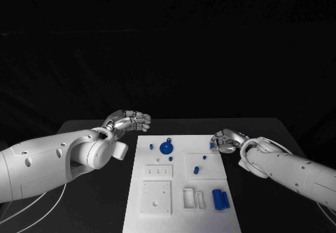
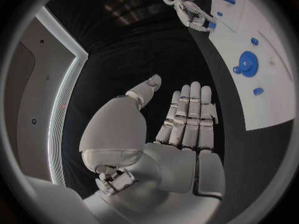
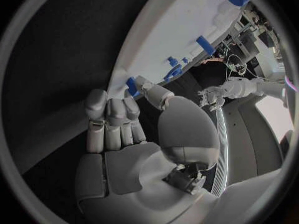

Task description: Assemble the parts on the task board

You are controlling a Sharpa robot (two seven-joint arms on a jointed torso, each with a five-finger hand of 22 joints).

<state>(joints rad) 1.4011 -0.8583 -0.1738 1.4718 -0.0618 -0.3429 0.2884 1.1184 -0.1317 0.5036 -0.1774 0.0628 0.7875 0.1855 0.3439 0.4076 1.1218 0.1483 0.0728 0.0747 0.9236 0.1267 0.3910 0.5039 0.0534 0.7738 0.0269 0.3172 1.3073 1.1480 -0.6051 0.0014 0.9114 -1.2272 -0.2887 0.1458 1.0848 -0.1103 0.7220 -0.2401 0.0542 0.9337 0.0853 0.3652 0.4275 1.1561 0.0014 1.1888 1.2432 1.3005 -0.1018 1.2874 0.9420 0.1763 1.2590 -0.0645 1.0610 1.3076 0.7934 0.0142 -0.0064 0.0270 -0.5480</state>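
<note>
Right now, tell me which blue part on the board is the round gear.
The blue gear near the task board's far end, left of centre; it is a wide disc, the others small pegs or bars.

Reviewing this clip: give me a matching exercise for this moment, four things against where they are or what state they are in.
Things:
1. left hand
2. right hand
3. blue gear
4. two blue cylinders

Places or states:
A. lying near the board's near right corner
B. at the board's right edge, touching a small blue part
C. off the board's far left corner, holding nothing
D. on the board's far half, between the hands

Pairs: 1-C, 2-B, 3-D, 4-A
</note>
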